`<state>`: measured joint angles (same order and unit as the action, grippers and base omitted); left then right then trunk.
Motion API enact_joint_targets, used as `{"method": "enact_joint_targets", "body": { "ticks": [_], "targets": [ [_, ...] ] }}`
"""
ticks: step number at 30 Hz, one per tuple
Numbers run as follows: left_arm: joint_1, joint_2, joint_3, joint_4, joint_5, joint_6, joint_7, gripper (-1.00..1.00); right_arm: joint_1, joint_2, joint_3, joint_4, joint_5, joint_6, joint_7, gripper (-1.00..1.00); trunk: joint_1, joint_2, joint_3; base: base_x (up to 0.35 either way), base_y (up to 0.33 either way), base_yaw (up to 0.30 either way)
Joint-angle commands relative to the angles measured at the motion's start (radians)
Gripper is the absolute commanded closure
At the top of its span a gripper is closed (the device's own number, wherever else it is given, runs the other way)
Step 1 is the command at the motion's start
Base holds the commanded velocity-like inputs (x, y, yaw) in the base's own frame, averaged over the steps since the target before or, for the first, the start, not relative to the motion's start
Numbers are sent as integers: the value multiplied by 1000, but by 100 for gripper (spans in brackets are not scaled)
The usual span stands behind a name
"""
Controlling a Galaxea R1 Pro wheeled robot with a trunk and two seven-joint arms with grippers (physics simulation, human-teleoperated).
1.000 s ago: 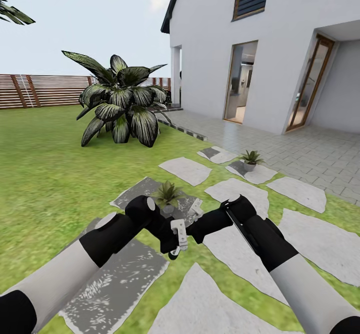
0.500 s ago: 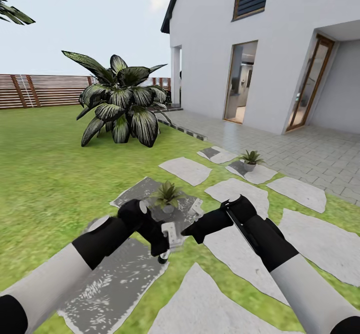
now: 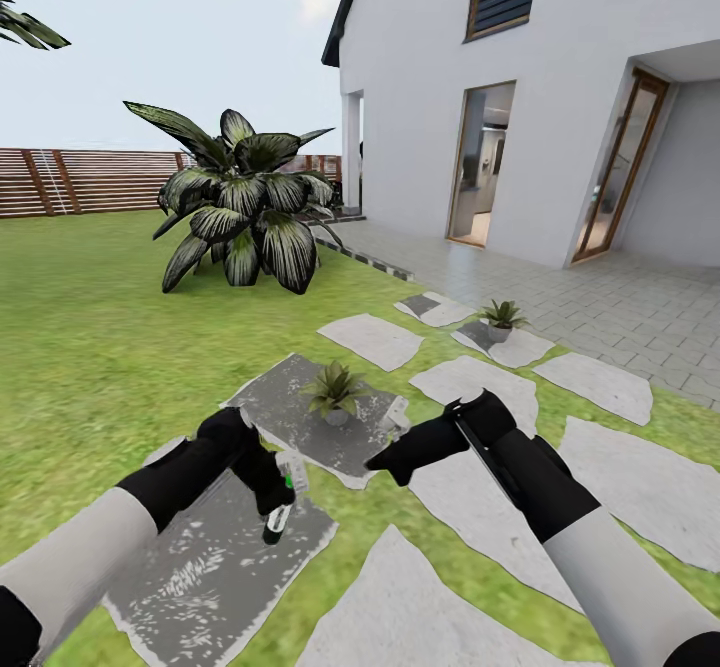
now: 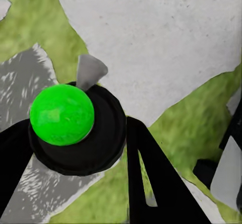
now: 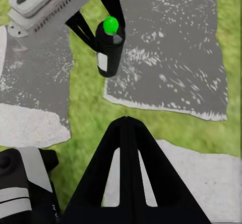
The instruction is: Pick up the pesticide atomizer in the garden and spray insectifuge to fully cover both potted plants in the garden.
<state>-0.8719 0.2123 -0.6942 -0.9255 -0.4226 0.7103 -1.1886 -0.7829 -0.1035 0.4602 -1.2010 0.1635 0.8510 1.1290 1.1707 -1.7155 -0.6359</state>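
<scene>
Atomizer (image 3: 283, 500) clamped in left hand (image 3: 278, 492), low beside the near potted plant (image 3: 335, 393), probably lining up a spray. Right hand (image 3: 398, 415) empty; can't tell its opening.

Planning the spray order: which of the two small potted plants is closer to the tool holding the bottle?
The potted plant on the dark slab, just beyond the left tool; the other potted plant stands farther off, nearer the house.
</scene>
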Motion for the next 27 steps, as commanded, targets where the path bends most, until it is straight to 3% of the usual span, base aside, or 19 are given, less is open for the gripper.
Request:
{"method": "enact_joint_targets", "body": {
  "ticks": [1,3,4,6,7,9,12,14,15,16,18,19,21,24,27],
  "targets": [
    [-1,1,44,-1,-4,9,-5,100,-1,-1,0,-1,11,4,7,100,0,-1,-1,0,0,0],
    [-1,1,141,0,-4,9,-4,100,-1,-3,-3,5,12,5,6,100,0,-1,-1,0,0,0],
    [-1,1,236,0,-4,12,-1,100,0,-5,-6,21,12,4,-8,-100,0,-1,-1,0,0,0],
    [-1,1,302,0,-4,14,15,100,2,-6,-8,54,13,4,-38,-100,0,-1,-1,0,0,0],
    [1,0,387,0,-4,16,66,100,6,-7,-14,126,12,3,-122,-100,0,-1,-1,0,0,0],
    [10,-3,485,0,-4,18,168,100,8,-7,-25,232,10,1,-275,-100,0,-1,-1,0,0,0],
    [16,-7,584,1,-4,20,294,100,9,-7,-35,362,6,-54,-470,-100,0,-1,-1,0,0,0],
    [18,-10,651,7,-4,21,384,100,10,-6,-40,467,2,-155,-633,-100,0,-1,-1,0,0,0],
    [18,-11,670,14,-4,21,419,100,10,-6,-44,507,0,-193,-699,-100,0,-1,-1,0,0,0],
    [19,-13,691,39,-4,21,495,100,10,-6,-71,581,-14,-259,-810,-100,0,-1,-1,0,0,0],
    [19,-16,701,74,-2,23,585,100,10,-6,-127,646,-59,-310,-869,-100,0,-1,-1,0,0,0],
    [18,-26,709,104,1,27,659,100,10,-5,-179,691,-101,-338,-892,-100,0,-1,-1,0,0,0],
    [17,-49,738,147,2,36,753,100,10,-5,-248,739,-142,-358,-922,-100,0,-1,-1,0,0,0],
    [16,-76,767,182,1,42,822,100,10,-5,-326,769,-164,-369,-977,-100,0,-1,-1,0,0,0],
    [16,-87,773,192,3,45,838,100,10,-5,-358,777,-170,-371,-1030,-100,0,-1,-1,0,0,0]
  ]
}}
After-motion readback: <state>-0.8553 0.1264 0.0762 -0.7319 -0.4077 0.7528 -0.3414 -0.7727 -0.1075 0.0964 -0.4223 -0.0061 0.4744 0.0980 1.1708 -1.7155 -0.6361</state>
